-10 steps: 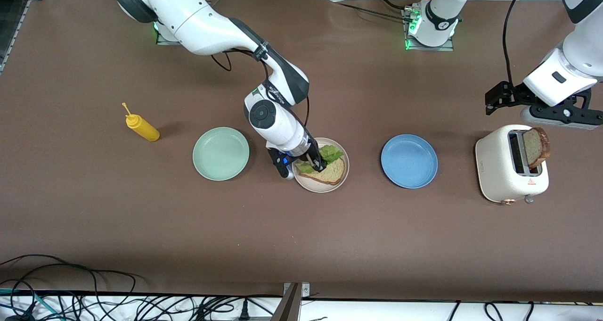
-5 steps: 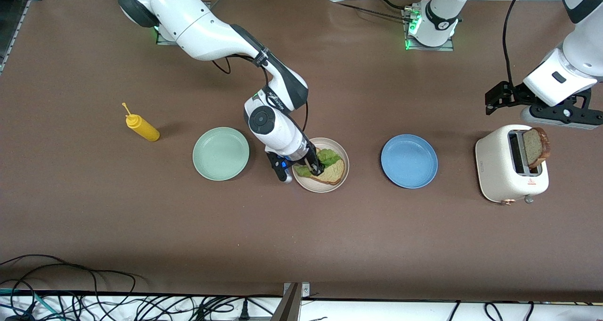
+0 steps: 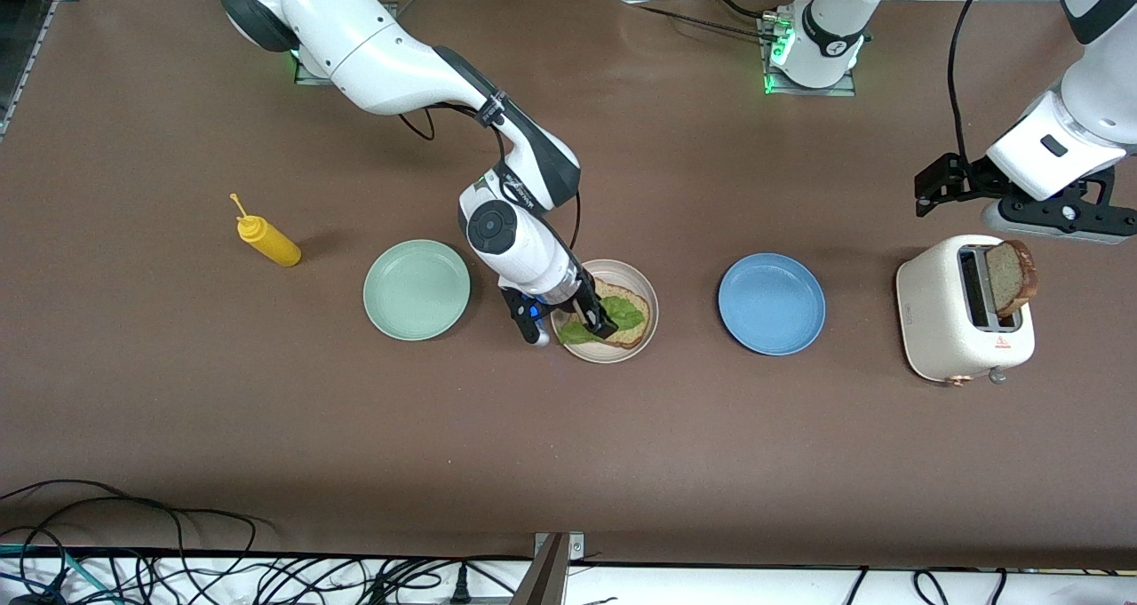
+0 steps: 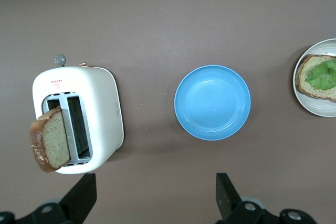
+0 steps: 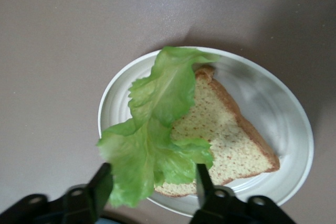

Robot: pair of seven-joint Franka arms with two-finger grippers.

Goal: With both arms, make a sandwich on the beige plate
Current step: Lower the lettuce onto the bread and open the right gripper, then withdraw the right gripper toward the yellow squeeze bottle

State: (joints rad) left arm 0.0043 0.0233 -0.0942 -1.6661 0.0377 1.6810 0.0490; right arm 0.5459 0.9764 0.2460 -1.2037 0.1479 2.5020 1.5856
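Nearest, the beige plate sits on the table carrying one bread slice with a lettuce leaf lying on it. Low over that plate, the right end effector has its fingers spread on either side of the leaf. Toward the left arm's end, a second slice stands in the toaster; over it hangs the left end effector, spread wide and empty.

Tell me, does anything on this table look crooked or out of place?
Two things. The lettuce leaf lies askew on the bread slice, one end hanging past the crust over the beige plate, between the right gripper's open fingers. In the toaster, a second slice sticks up, leaning out over its edge.
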